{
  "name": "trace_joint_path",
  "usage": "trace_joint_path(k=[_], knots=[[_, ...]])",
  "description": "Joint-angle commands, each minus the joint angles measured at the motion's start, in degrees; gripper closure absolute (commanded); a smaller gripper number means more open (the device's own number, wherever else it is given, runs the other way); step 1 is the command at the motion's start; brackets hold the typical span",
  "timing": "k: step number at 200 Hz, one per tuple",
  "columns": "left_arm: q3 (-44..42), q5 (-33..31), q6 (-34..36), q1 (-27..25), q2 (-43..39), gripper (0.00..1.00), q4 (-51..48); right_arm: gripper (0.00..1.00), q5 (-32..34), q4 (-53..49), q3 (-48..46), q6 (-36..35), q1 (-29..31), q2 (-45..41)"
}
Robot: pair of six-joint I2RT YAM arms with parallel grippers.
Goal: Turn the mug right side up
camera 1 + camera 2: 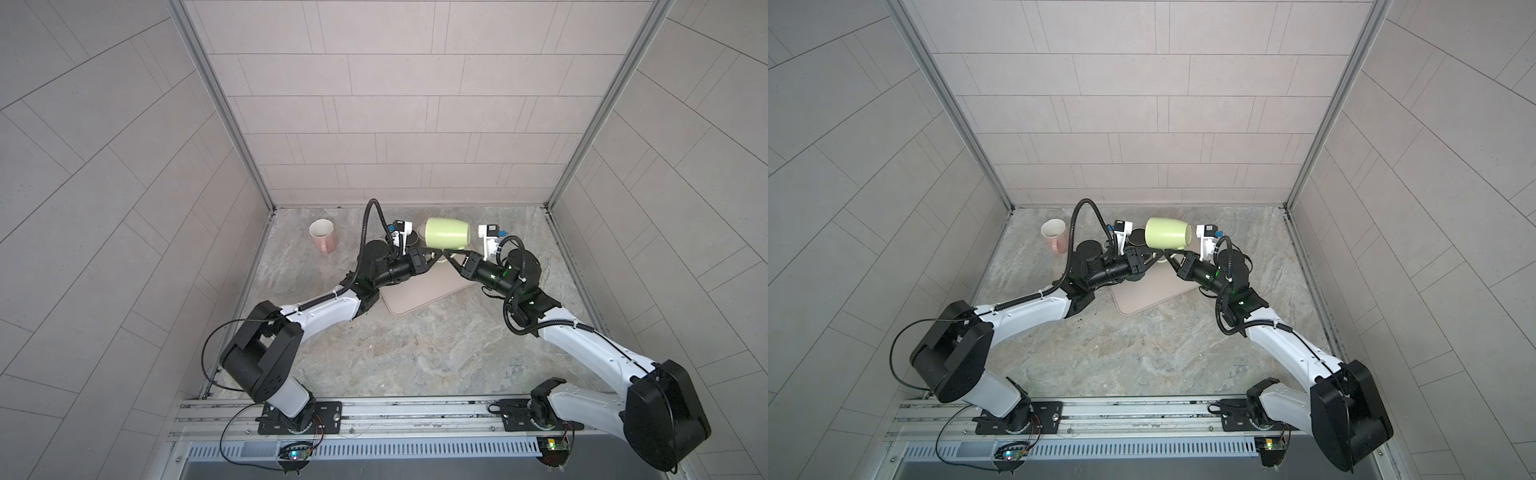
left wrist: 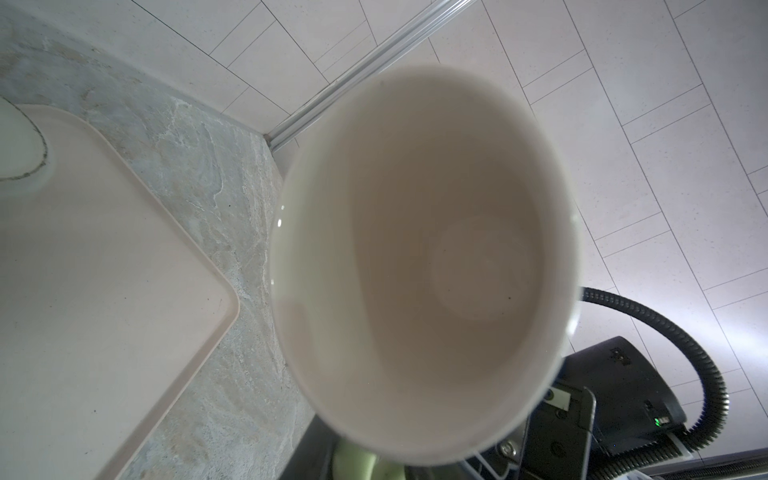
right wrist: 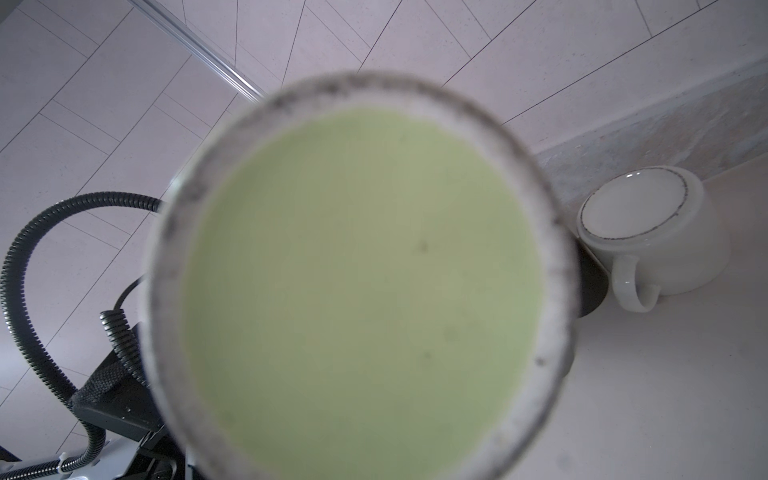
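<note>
While the green mug [image 1: 446, 233] hangs on its side above the beige tray [image 1: 415, 291], empty mouth towards my left arm, my right claw [image 1: 455, 261] is pressed together, pinching its handle. My left claw [image 1: 440, 254] sits just under the mug; how far spread, I cannot tell. An empty pink mug [image 1: 322, 235] stands upright on the desk [image 1: 415, 353].
</note>
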Motion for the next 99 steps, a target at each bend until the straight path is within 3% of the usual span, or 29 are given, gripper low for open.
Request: trace_joint_path(k=[1, 29, 99], knots=[[1.64, 3.19, 0.72, -1.26, -0.74, 0.7, 5.81, 1.0, -1.71, 1.48, 2.05, -1.27, 0.63, 1.27], [2.1, 3.16, 1.21, -1.29, -1.23, 0.79, 5.35, 1.0, -1.72, 0.95, 2.24, -1.38, 0.63, 2.09], [1.04, 3.06, 3.42, -1.36, -3.5, 0.79, 5.46, 1.0, -1.19, -1.05, 1.8, -2.56, 0.63, 2.56]])
